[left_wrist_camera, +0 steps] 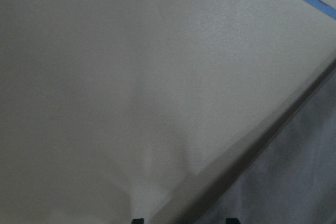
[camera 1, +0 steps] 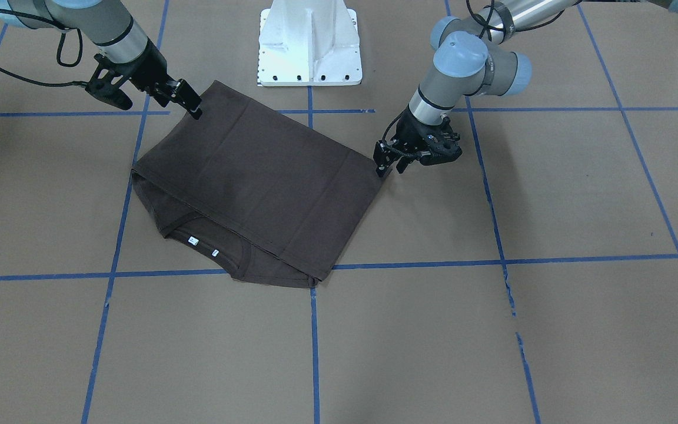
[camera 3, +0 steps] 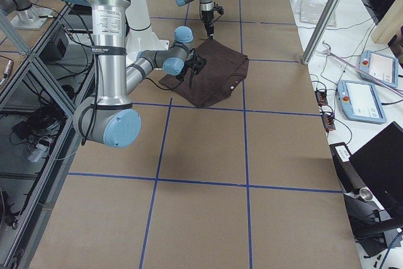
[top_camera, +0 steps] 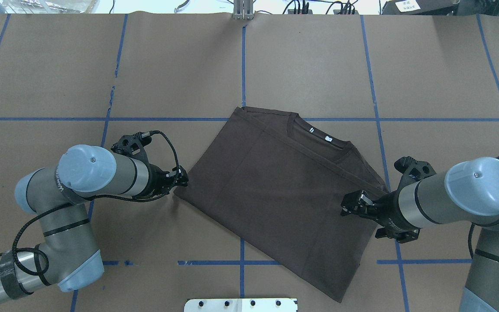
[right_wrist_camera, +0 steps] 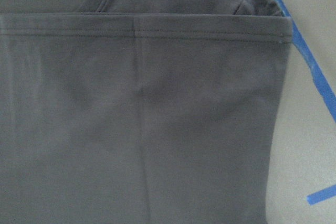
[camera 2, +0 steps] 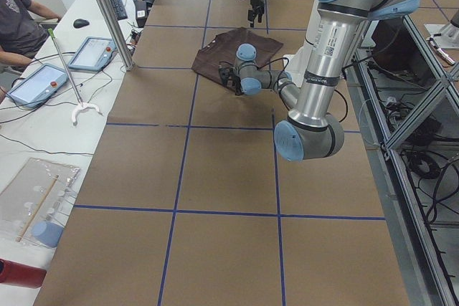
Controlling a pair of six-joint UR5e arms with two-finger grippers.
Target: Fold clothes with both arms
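The dark grey-brown T-shirt (camera 1: 256, 176) lies folded flat on the brown table, its lower half laid over the chest. The collar with small white tags (top_camera: 319, 133) shows at the far edge. My left gripper (top_camera: 183, 180) is low beside the shirt's left corner (camera 1: 387, 164). Its fingertips (left_wrist_camera: 137, 220) stand apart in the left wrist view, with table and the shirt's edge (left_wrist_camera: 294, 182) between them, holding nothing. My right gripper (top_camera: 348, 206) hovers over the shirt's right edge (camera 1: 192, 101) and looks open. The right wrist view shows flat cloth (right_wrist_camera: 131, 129), with bare table and blue tape beside it.
The white pedestal (camera 1: 309, 47) stands just behind the shirt on the robot's side. Blue tape lines (top_camera: 243, 65) grid the table. A desk with tablets (camera 2: 93, 51) and a seated person (camera 2: 18, 19) lies beyond the table's far edge.
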